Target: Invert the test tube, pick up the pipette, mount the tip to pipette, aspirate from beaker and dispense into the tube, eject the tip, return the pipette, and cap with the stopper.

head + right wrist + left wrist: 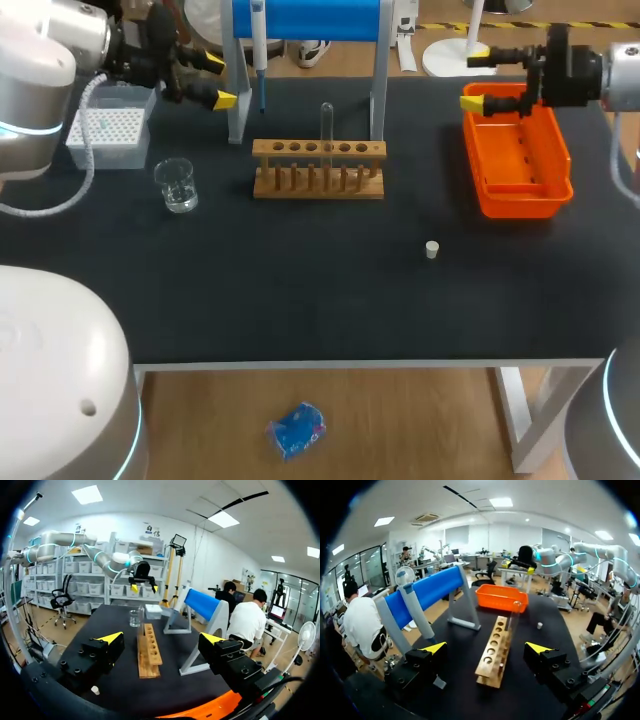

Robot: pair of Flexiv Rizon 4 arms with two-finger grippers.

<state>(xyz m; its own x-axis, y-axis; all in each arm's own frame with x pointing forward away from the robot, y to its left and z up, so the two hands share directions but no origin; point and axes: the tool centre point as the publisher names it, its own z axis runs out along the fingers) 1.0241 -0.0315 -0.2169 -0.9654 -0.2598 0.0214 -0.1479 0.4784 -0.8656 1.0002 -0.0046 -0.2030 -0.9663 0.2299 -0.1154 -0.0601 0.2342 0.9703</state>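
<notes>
A clear test tube (326,125) stands upright in the wooden rack (318,168) at mid-table. The pipette (259,50) hangs on the blue-topped stand behind the rack. A glass beaker (177,185) sits left of the rack, and the white stopper (432,249) lies to the front right. My left gripper (215,80) hovers open at the back left, beside the pipette, holding nothing. In the left wrist view the rack (494,652) lies ahead of that gripper (486,648). My right gripper (476,78) hangs open and empty over the orange bin's far end.
An orange bin (520,160) stands at the back right. A white tip box (108,125) sits at the back left, under my left arm. The grey legs of the blue stand (305,20) flank the rack's back.
</notes>
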